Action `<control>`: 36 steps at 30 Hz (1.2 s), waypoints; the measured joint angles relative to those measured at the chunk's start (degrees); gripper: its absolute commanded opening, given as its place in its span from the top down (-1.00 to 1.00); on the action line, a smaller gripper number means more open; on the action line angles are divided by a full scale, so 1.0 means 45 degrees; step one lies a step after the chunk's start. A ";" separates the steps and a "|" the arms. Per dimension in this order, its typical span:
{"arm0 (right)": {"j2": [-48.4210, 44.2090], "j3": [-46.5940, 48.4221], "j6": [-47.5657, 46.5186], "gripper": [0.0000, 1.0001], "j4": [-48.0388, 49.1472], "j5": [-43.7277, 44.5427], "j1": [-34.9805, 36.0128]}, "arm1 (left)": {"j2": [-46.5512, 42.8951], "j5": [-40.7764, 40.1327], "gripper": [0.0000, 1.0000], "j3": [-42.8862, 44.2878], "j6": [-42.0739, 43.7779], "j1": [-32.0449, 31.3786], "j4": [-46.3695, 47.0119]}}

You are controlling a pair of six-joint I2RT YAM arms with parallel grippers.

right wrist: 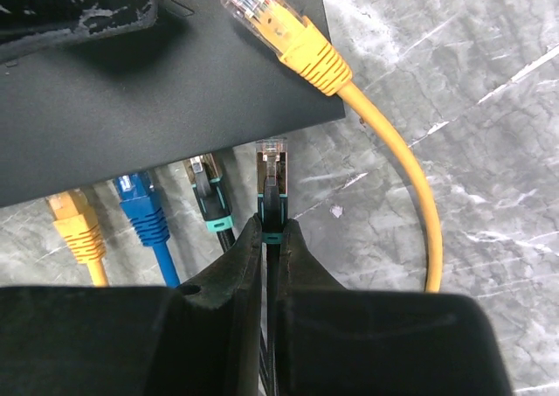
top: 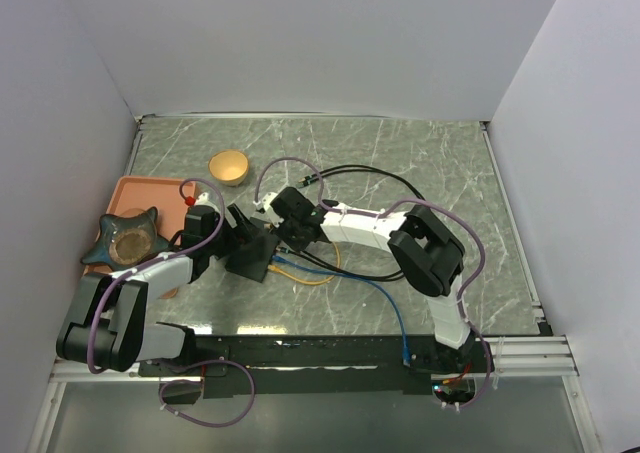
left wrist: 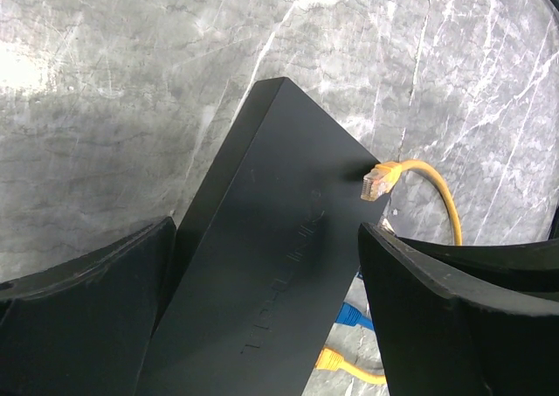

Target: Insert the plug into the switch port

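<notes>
The switch (top: 250, 255) is a flat matte-black box left of the table's middle. It fills the left wrist view (left wrist: 262, 265), tilted, between the fingers of my left gripper (left wrist: 266, 309), which press on its two long sides. In the right wrist view its socket edge (right wrist: 175, 107) faces my right gripper (right wrist: 272, 230). That gripper is shut on a black plug with teal bands (right wrist: 272, 195). The plug's clear tip is at the edge of the switch, at the right end of the socket row. How deep it sits is hidden.
Yellow (right wrist: 79, 225), blue (right wrist: 140, 208) and black-teal (right wrist: 208, 195) plugs sit along the same edge. A loose yellow plug (right wrist: 279, 24) lies over the switch's corner, its cable arcing right. An orange tray (top: 140, 195), a wooden bowl (top: 228, 166) and a teal star-shaped dish (top: 125, 238) stand at the left.
</notes>
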 measured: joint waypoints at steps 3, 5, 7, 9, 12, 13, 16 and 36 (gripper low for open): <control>-0.0083 -0.0015 -0.0015 1.00 0.0000 -0.0010 0.0010 | 0.0000 0.0005 -0.82 0.0000 0.0005 0.0000 0.0000; -0.0092 -0.0015 -0.0053 1.00 0.0005 -0.0019 0.0010 | 0.0005 0.0005 -0.82 0.0000 0.0039 0.0000 0.0005; -0.0092 -0.0015 -0.0107 1.00 0.0000 -0.0039 0.0034 | 0.0024 0.0010 -0.82 0.0000 0.0053 0.0000 0.0024; -0.0092 -0.0015 -0.0155 1.00 0.0000 -0.0049 0.0034 | 0.0024 0.0015 -0.82 0.0000 0.0083 0.0000 0.0029; -0.0092 -0.0015 -0.0180 1.00 -0.0010 -0.0024 0.0039 | 0.0024 0.0019 -0.82 0.0000 0.0092 0.0000 0.0029; -0.0092 -0.0015 -0.0180 1.00 -0.0010 -0.0015 0.0044 | 0.0024 0.0019 -0.82 0.0000 0.0092 0.0000 0.0029; -0.0092 -0.0015 -0.0185 1.00 -0.0005 -0.0010 0.0058 | 0.0024 0.0029 -0.82 0.0000 0.0092 0.0000 0.0034; 0.0379 0.0253 -0.0126 1.00 -0.0160 -0.0005 0.0058 | 0.0024 0.0039 -0.82 0.0000 0.0097 -0.0010 0.0034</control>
